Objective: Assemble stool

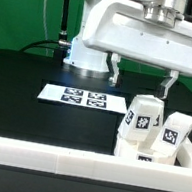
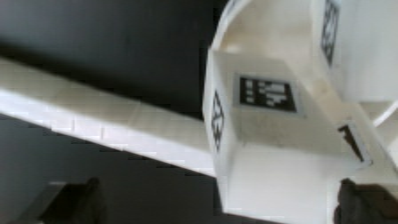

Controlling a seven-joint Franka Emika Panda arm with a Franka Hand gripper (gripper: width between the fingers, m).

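Two white stool legs with black-and-white tags stand at the exterior view's right, one (image 1: pixel 141 116) nearer the middle and one (image 1: pixel 175 137) further right, both close behind the front rail. A white rounded part (image 1: pixel 128 146) under the first leg is partly hidden by the rail; I cannot tell if it is the seat. My gripper (image 1: pixel 140 77) hangs open above the legs, apart from them. In the wrist view a tagged white leg (image 2: pixel 267 95) lies between the spread fingers of my gripper (image 2: pixel 217 206), and nothing is held.
The marker board (image 1: pixel 83 97) lies flat on the black table (image 1: pixel 25 82) at mid-left. A long white border rail (image 1: pixel 63 160) runs along the front and shows as a diagonal white bar in the wrist view (image 2: pixel 98 115). The robot base (image 1: pixel 89 52) stands behind.
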